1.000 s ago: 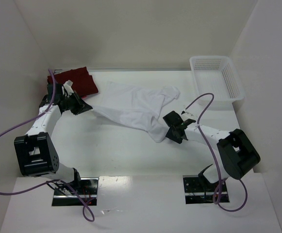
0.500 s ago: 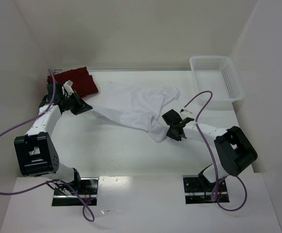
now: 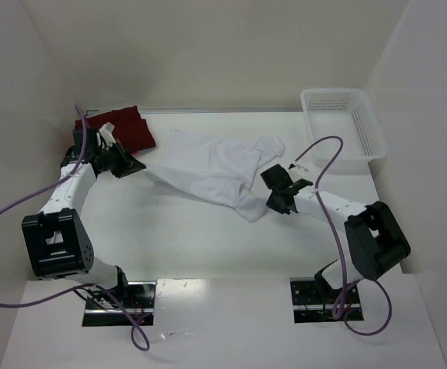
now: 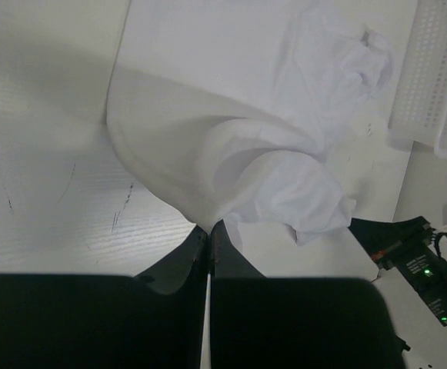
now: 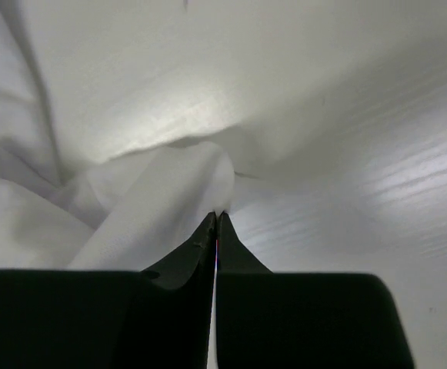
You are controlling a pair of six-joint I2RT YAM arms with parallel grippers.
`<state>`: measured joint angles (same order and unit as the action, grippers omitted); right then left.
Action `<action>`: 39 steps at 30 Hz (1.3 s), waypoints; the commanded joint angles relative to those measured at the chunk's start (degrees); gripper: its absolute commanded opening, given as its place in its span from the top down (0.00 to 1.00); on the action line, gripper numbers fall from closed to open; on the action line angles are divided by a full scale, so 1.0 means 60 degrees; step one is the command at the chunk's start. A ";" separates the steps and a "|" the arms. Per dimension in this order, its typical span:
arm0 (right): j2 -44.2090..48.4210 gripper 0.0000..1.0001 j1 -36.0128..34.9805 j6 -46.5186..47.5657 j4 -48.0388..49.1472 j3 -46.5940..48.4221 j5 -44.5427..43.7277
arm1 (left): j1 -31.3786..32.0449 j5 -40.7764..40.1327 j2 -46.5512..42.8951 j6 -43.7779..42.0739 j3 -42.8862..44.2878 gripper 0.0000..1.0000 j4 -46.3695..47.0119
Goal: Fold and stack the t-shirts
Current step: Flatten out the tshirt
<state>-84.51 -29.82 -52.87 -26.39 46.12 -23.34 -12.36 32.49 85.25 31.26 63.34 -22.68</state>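
Nearest to me, my two bases sit at the near edge of the white table [image 3: 192,246], and purple cables [image 3: 6,214] loop off both arms without touching the cloth.

My left gripper [image 3: 133,165] [image 4: 209,227] is pressed fully together, pinching the left edge of the white t-shirt [image 3: 215,167] [image 4: 231,146] at the fingertips. My right gripper [image 3: 270,201] [image 5: 216,216] is also clamped tight, with a small fold of the same shirt's near right corner nipped between its tips.

The white t-shirt lies in the middle of the table between my two arms. It is unfolded and rumpled. The cloth is drawn into a narrow band toward my left fingers and bunches in soft ridges near my right ones, with a crumpled lobe on its far right side.

Behind my left gripper, at the far left corner, the dark red t-shirts [image 3: 127,127] lie in a flat folded pile, just beside the white shirt's far left edge.

At the far right corner stands the white mesh basket [image 3: 368,134] [image 4: 431,69], apart from the white shirt, which lies wholly outside it. Plain white walls [image 3: 208,54] close in the table.
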 commanded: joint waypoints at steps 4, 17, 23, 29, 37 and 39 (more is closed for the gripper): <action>0.2088 1.00 0.2013 0.2470 -0.0525 0.2881 -0.0753 | -0.0079 -0.0419 -0.0848 -0.0523 0.1693 1.00 -0.0058; 0.2664 1.00 0.3169 0.4936 -0.0389 0.7993 0.0265 | -0.0079 -0.0885 -0.2515 -0.1063 0.5165 1.00 -0.0705; 0.3083 1.00 0.3169 0.5588 -0.0315 0.9436 0.0770 | -0.0079 -0.1415 -0.3429 -0.1226 0.6335 1.00 -0.1303; 0.4158 1.00 0.3169 0.5677 -0.0658 1.0554 0.1191 | -0.0079 -0.1533 -0.4864 -0.1063 0.6640 1.00 -0.1699; 0.5907 1.00 0.3169 0.5677 -0.1081 1.0872 0.1400 | 0.0415 -0.2161 -0.7219 -0.0434 0.6233 1.00 -0.1874; 0.6072 1.00 0.3169 0.5677 -0.1257 1.1134 0.1400 | 0.0725 -0.2697 -0.7444 -0.0434 0.6717 1.00 -0.2208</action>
<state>-50.09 -11.09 -20.36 -32.32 109.64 -14.34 -10.48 22.89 44.39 27.28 100.36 -35.02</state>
